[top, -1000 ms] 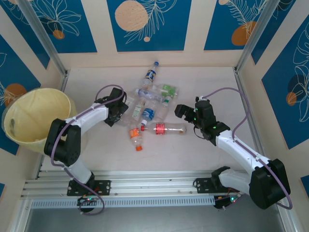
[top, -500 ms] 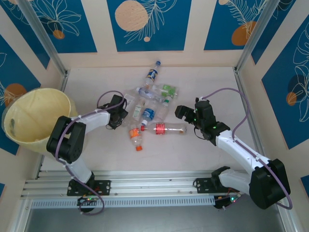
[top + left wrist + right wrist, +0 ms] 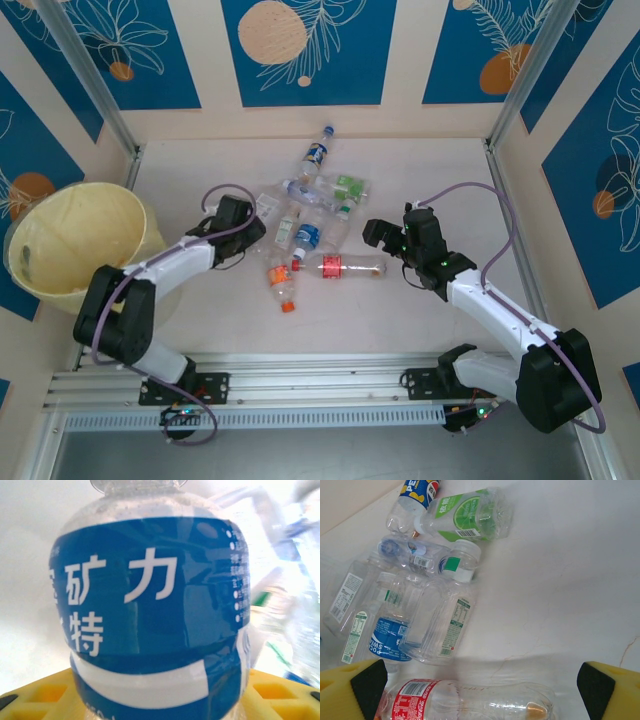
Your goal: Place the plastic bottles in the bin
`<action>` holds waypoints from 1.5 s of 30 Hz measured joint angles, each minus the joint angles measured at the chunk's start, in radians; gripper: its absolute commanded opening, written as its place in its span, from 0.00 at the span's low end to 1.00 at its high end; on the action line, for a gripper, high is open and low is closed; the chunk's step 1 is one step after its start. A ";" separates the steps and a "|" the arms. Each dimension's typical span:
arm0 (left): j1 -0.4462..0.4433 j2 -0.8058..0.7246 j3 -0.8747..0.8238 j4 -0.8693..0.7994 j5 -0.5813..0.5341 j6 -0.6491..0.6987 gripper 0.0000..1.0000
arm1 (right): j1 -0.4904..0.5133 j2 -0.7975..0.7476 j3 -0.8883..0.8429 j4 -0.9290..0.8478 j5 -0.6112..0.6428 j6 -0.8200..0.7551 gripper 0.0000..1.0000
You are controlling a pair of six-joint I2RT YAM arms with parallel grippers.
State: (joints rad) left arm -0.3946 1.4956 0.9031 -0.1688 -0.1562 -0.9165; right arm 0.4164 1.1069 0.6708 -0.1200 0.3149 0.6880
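- Several plastic bottles (image 3: 318, 212) heaped mid-table (image 3: 430, 175).
- One blue-labelled bottle (image 3: 150, 615) between the left gripper (image 3: 250, 232) pads; cannot tell whether clamped.
- Right gripper (image 3: 480, 695) jaws wide apart, over the red-labelled bottle (image 3: 470, 702).
- Bin (image 3: 70, 240) at the table's left edge, apart from the heap.

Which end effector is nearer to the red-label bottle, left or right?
Right. The right end effector hangs close over the red-label bottle; the left end effector is at the pile's left side, against a blue-label bottle.
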 measured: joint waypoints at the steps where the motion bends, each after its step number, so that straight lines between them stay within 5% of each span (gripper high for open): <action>1: 0.000 -0.018 0.020 -0.013 0.011 0.037 0.48 | 0.000 0.000 0.000 0.000 0.000 0.000 1.00; 14: -0.005 -0.227 0.346 -0.262 0.241 0.434 0.44 | 0.000 -0.039 0.000 0.039 -0.047 -0.053 1.00; 23: -0.005 -0.303 0.597 -0.507 0.278 0.596 0.41 | 0.000 -0.110 -0.036 0.098 -0.052 -0.100 1.00; 27: -0.005 -0.299 0.719 -0.614 0.206 0.668 0.41 | 0.000 -0.109 -0.045 0.102 -0.047 -0.110 1.00; 36: 0.031 -0.315 0.823 -0.757 -0.164 0.848 0.40 | -0.010 -0.109 -0.063 0.113 -0.025 -0.113 1.00; 45: 0.358 -0.392 0.776 -0.842 -0.174 0.864 0.32 | -0.016 -0.108 -0.092 0.125 -0.023 -0.106 1.00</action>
State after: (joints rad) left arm -0.0364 1.1038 1.6787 -1.0111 -0.3302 -0.0525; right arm 0.4004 0.9989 0.5789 0.0051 0.2924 0.5823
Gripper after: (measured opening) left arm 0.529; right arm 0.995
